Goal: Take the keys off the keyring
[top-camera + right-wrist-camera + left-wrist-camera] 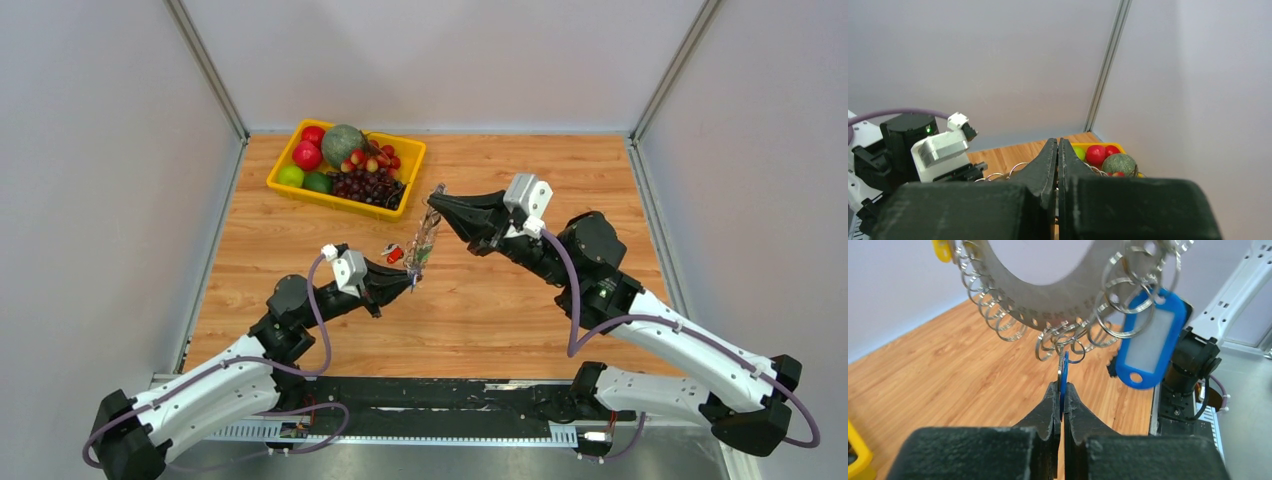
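Observation:
The keyring (424, 238) hangs upright in the air between my two grippers. In the left wrist view it is a broad silvery band (1048, 300) strung with many small wire rings, a blue tag (1148, 345) and a yellow piece (940, 250). My right gripper (437, 200) is shut on its top end; its small rings (1018, 167) show beside the shut right gripper (1058, 145). My left gripper (410, 282) is shut on a blue-headed key (1063, 382) hanging from the band's lower edge; in its own view the left gripper (1062, 390) is pinched flat. A red piece (395, 253) shows beside the keyring.
A yellow fruit tray (300, 193) with apples, a melon and grapes stands at the back left of the wooden table (520, 310); it also shows in the right wrist view (1103, 145). Grey walls enclose the table on three sides.

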{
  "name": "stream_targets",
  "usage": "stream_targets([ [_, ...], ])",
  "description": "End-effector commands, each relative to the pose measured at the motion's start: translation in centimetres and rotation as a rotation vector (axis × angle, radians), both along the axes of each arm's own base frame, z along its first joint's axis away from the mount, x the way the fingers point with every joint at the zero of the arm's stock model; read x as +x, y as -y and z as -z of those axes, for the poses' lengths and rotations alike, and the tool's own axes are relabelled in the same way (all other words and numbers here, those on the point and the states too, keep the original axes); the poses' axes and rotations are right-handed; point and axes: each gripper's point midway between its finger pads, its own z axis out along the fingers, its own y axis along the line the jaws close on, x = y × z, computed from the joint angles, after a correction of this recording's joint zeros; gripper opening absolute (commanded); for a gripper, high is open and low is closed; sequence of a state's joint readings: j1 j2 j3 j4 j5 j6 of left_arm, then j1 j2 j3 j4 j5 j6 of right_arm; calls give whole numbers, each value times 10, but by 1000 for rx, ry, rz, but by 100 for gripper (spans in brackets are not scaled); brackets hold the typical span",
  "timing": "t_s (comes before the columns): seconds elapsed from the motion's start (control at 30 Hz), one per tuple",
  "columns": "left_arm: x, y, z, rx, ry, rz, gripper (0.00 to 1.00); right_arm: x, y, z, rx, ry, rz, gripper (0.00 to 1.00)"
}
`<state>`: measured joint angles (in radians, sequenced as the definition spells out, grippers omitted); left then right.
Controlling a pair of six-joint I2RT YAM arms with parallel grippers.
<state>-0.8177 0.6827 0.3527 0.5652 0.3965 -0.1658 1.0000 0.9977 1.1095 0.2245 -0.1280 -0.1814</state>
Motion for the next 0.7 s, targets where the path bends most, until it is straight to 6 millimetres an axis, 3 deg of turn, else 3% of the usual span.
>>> stream_targets([
  [0.0, 9, -10, -20, 38, -19, -83, 0, -6, 28, -9, 75, 21, 49, 0],
  [0.03, 10, -13, -10, 89, -51, -97, 0, -6, 32, 0, 69, 11, 65, 0],
  [0.07, 10, -15, -17, 96, -51, -103, 0, -6, 36, 8, 65, -1, 75, 0],
  [0.1, 10, -18, -7, 150, -82, -115, 0, -8, 42, 14, 68, -10, 82, 0],
  [0.13, 10, -21, -16, 156, -75, -123, 0, -7, 43, 26, 56, -27, 88, 3],
  [0.17, 11, -25, -4, 214, -116, -142, 0, -7, 46, 35, 52, -42, 94, 7],
  [0.2, 12, -29, -14, 225, -109, -158, 0, -9, 52, 41, 57, -52, 102, 16],
  [0.23, 13, -36, 0, 294, -152, -189, 0, -11, 55, 51, 49, -65, 104, 32],
  [0.3, 14, -46, -12, 356, -148, -219, 0, -7, 65, 69, 41, -98, 149, 70],
  [0.37, 13, -54, -14, 433, -136, -231, 0, -5, 71, 86, 34, -135, 170, 84],
  [0.5, 14, -64, -19, 569, -81, -229, 0, -10, 72, 113, 10, -174, 152, 87],
  [0.53, 15, -66, -14, 619, -67, -219, 0, -11, 70, 118, -1, -178, 140, 85],
  [0.63, 15, -66, -28, 662, -12, -196, 0, -19, 57, 134, -59, -167, 72, 71],
  [0.67, 12, -65, -23, 702, 2, -158, 0, -22, 51, 138, -81, -162, 43, 68],
])
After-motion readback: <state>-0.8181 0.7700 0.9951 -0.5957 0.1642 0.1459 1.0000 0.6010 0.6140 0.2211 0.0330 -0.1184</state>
